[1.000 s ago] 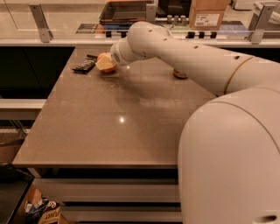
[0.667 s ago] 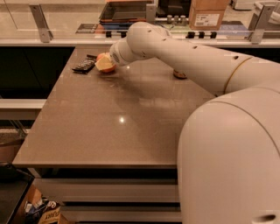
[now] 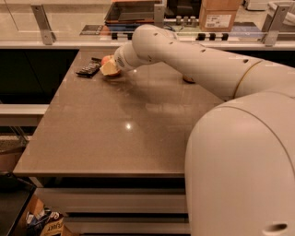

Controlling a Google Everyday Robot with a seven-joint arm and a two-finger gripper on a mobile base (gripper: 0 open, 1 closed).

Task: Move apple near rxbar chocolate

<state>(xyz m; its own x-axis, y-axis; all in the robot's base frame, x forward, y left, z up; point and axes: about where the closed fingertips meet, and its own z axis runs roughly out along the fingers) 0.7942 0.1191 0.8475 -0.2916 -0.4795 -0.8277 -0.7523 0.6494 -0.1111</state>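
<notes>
The apple [image 3: 108, 66], red-orange, sits at the far left of the brown table [image 3: 124, 133]. The rxbar chocolate [image 3: 88, 69], a flat dark bar, lies just left of the apple, a small gap apart. My gripper [image 3: 113, 63] is at the end of the white arm, right at the apple and over its right side. The wrist hides most of the gripper from this view.
My white arm [image 3: 193, 55] spans the far side of the table from the right. A small brown object [image 3: 188, 79] peeks out under the arm. A railing and counter with a cardboard box [image 3: 220, 14] run behind the table. A snack bag [image 3: 46, 223] lies at lower left.
</notes>
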